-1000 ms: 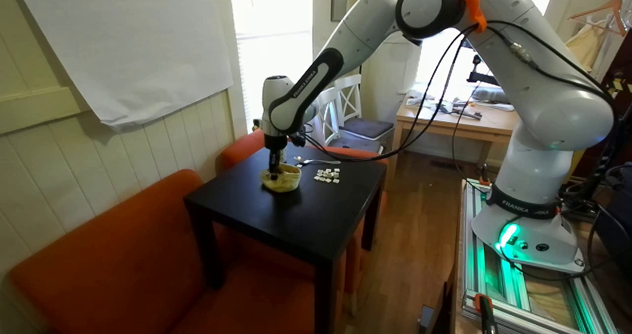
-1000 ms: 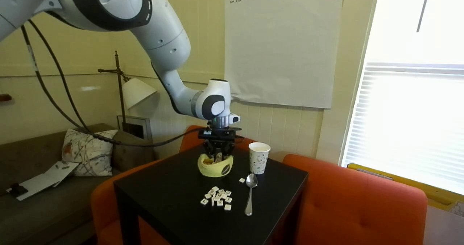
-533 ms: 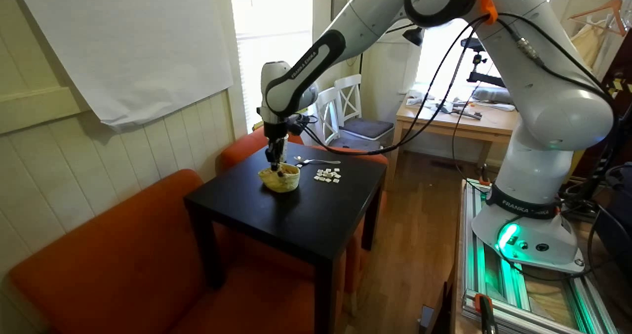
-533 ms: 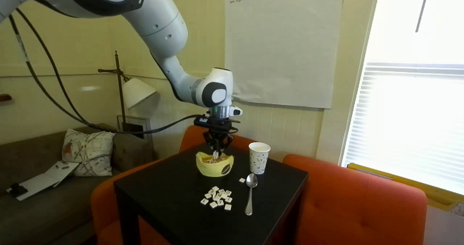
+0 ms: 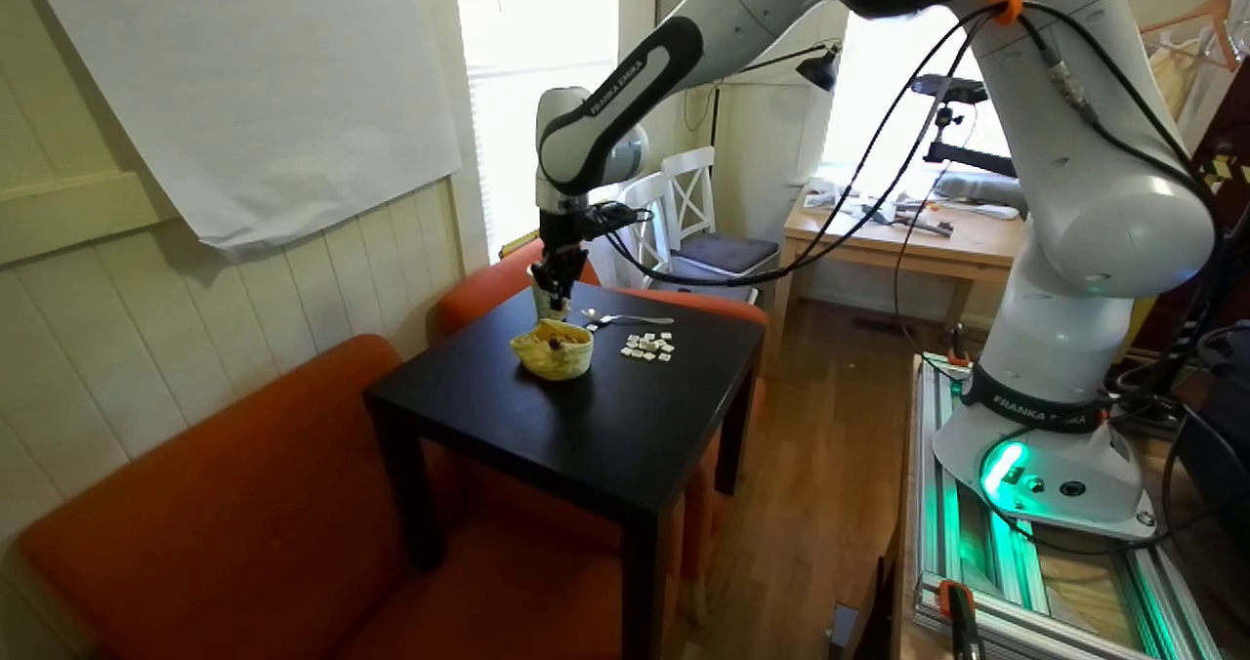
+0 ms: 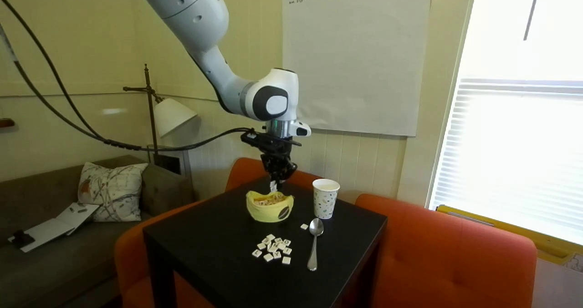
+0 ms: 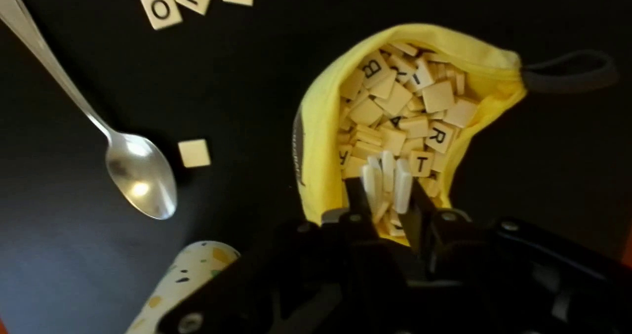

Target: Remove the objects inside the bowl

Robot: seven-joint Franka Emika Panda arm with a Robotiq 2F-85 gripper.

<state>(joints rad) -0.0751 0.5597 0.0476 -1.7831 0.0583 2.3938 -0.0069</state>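
Because the pincer (image 7: 388, 189) pinches a few tiles (image 7: 403, 186) side by side, its pressure should, I think, be steady, or one may slip out. The yellow bowl (image 6: 265, 213) stands lower, on the worktop (image 6: 214, 239), with many letter tiles (image 7: 393, 99) inside. It seems best to pass well above its rim, lower the load just beside the loose tiles (image 6: 273, 248), and release gently, without touching the spoon (image 6: 314, 245).

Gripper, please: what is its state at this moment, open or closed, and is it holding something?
Gripper: closed, holding a few white tiles between its jaws.
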